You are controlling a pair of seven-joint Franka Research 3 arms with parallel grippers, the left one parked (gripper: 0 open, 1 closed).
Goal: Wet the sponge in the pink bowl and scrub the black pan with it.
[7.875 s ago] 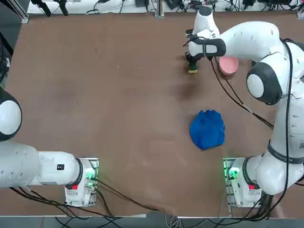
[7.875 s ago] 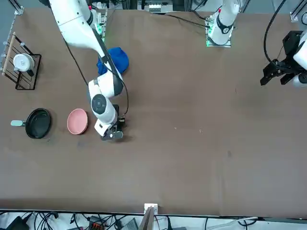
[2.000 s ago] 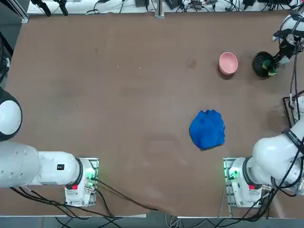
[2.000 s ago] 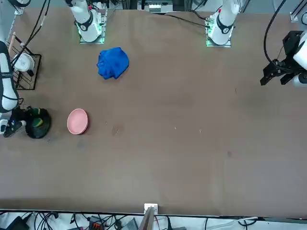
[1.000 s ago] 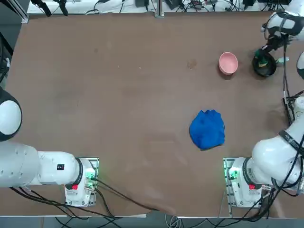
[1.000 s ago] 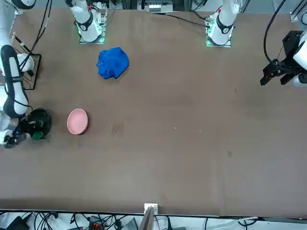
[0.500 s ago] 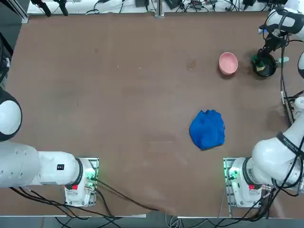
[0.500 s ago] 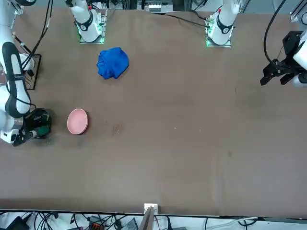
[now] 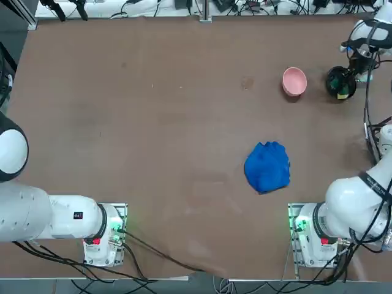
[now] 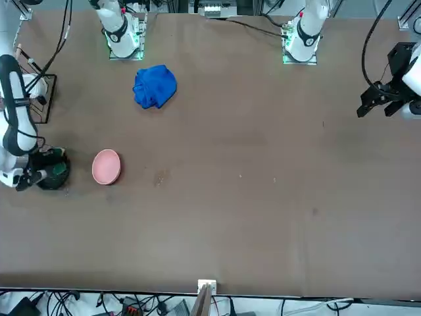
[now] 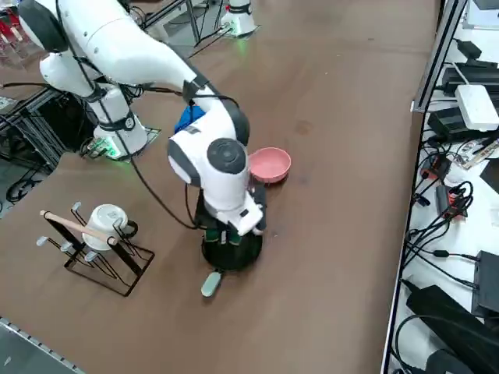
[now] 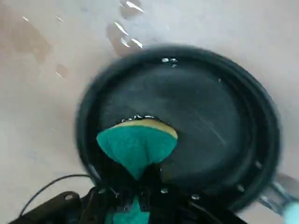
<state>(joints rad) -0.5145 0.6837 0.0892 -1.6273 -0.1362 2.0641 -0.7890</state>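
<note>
I have the right gripper [image 12: 135, 205] pinched tight on the sponge [image 12: 136, 144], and the wrist view shows it best: the green face bulges out from between the fingers with the yellow layer along its far edge. The sponge sits inside the black pan [image 12: 196, 126], down against the pan's floor near the rim on the gripper's side. Small beads of water glint on the pan's surface, and there are wet streaks on the table [image 12: 233, 23] just beyond its far rim.

From overhead, I see the gripper [image 9: 348, 78] over the pan [image 9: 339, 82] at the far right of the table [image 9: 153, 122], with a bit of sponge [image 9: 343, 94] showing at the pan's near edge. The pink bowl [image 9: 294, 81] stands just beside the pan, toward the table's middle, apart from it. The blue cloth [image 9: 267, 166] lies crumpled well nearer the arm's base.

In the side view, the wrist hangs directly over the pan [image 11: 231, 251], hiding most of it, and the light-grey handle [image 11: 210, 283] pokes out toward the table's near edge. The bowl [image 11: 269, 165] is beyond, and a wire rack [image 11: 97, 249] holding a white cup [image 11: 105, 220] stands near the pan.
</note>
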